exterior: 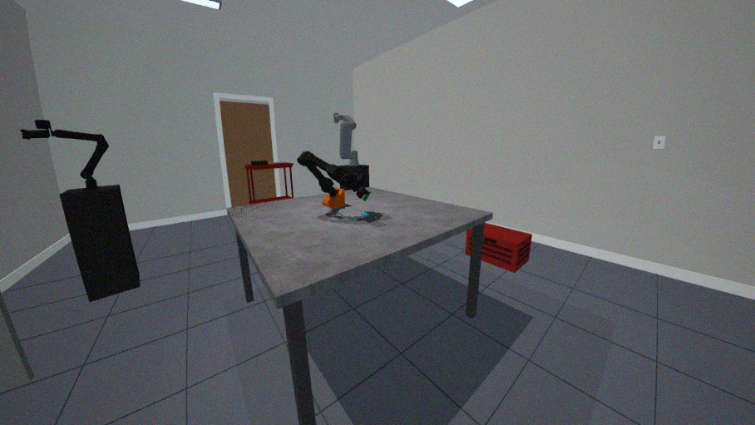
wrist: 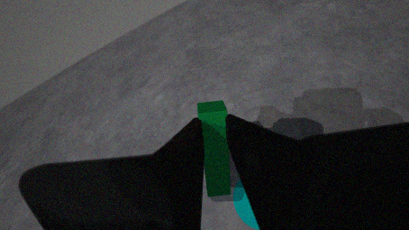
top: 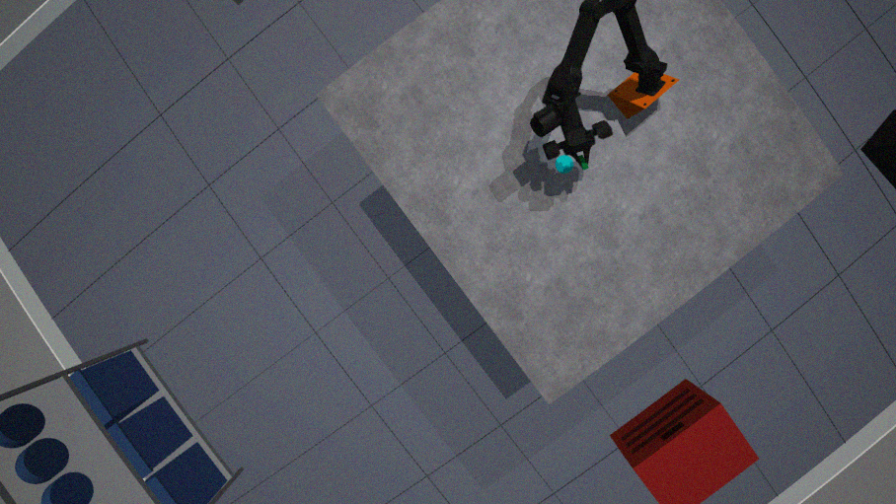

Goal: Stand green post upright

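Note:
The green post [top: 584, 166] [exterior: 366, 195] [wrist: 217, 154] is held in the air above the table, tilted in the exterior view. My gripper [top: 583, 158] [exterior: 363, 194] [wrist: 213, 123] is shut on it, one dark finger on each side. The cyan circle [top: 563, 164] [exterior: 364, 214] [wrist: 244, 209] lies flat on the table below the post. In the top view it shows just left of the post. In the wrist view the right finger hides part of it, and it shows beside the post's lower end.
The grey table [top: 594, 273] [exterior: 333, 248] carries the arm's orange base [top: 628, 97] [exterior: 334, 198], behind the gripper in the exterior view. The arm's shadow falls around the circle. A red crate [top: 707, 452] [exterior: 500, 244] stands on the floor off the table.

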Robot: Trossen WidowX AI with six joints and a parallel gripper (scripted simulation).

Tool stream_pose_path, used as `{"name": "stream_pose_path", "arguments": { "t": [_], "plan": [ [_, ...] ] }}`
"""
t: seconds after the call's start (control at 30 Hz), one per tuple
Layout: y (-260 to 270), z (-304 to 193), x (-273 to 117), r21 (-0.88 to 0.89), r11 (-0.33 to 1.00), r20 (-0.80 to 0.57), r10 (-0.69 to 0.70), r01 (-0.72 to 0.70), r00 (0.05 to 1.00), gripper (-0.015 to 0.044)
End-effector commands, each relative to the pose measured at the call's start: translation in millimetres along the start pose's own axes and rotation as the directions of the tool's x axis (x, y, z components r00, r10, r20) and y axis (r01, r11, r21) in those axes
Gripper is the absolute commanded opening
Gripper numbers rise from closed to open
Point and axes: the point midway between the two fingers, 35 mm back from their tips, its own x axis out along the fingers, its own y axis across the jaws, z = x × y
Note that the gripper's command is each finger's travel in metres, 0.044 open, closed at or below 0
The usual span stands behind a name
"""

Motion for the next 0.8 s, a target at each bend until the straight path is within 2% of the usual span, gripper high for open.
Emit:
{"name": "stream_pose_path", "arguments": {
  "t": [0.0,0.77],
  "plan": [
    [1.6,-0.2,-1.0,-0.013,1.0,0.034,-0.002,0.002,0.999,0.0023],
    [-0.1,0.9,-11.4,-0.07,0.996,0.197,-0.042,0.056,0.98,0.0023]
  ]
}}
